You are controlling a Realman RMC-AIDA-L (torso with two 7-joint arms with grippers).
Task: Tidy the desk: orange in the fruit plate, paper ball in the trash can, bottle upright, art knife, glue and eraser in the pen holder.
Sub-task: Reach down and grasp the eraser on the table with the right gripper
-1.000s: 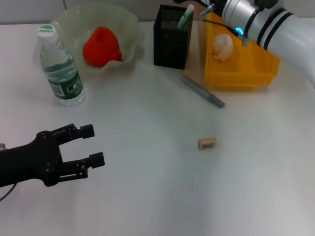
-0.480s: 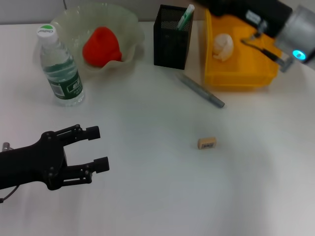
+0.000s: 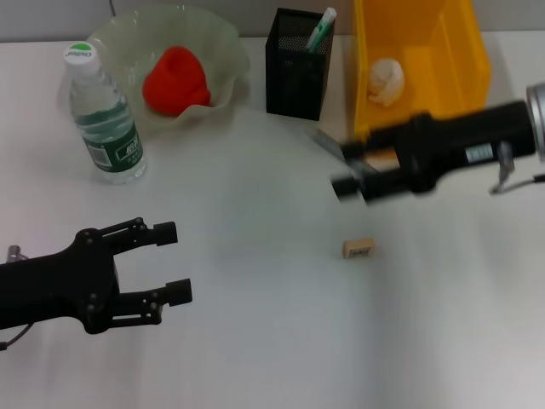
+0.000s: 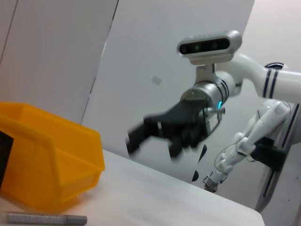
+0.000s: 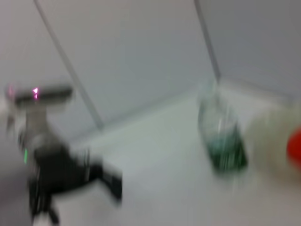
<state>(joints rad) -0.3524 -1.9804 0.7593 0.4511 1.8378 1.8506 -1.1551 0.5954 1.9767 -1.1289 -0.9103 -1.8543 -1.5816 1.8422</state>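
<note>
The orange (image 3: 174,78) lies in the fruit plate (image 3: 119,38) at the back left. The bottle (image 3: 104,115) stands upright beside it. The pen holder (image 3: 297,78) holds a green-and-white glue stick (image 3: 321,29). The paper ball (image 3: 386,81) lies in the trash can (image 3: 426,47). The eraser (image 3: 358,249) lies on the table. My right gripper (image 3: 341,169) is open and empty. It hovers over the grey art knife (image 3: 326,141), which it partly hides, just behind the eraser. My left gripper (image 3: 172,262) is open and empty at the front left.
The left wrist view shows the trash can (image 4: 56,155), the art knife (image 4: 44,218) and my right gripper (image 4: 151,147). The right wrist view shows the bottle (image 5: 223,136), the orange (image 5: 295,148) and my left gripper (image 5: 110,181). Bare white table lies around the eraser.
My right arm has swung down from over the trash can to above the table by the art knife. My left gripper has crept slightly to the right.
</note>
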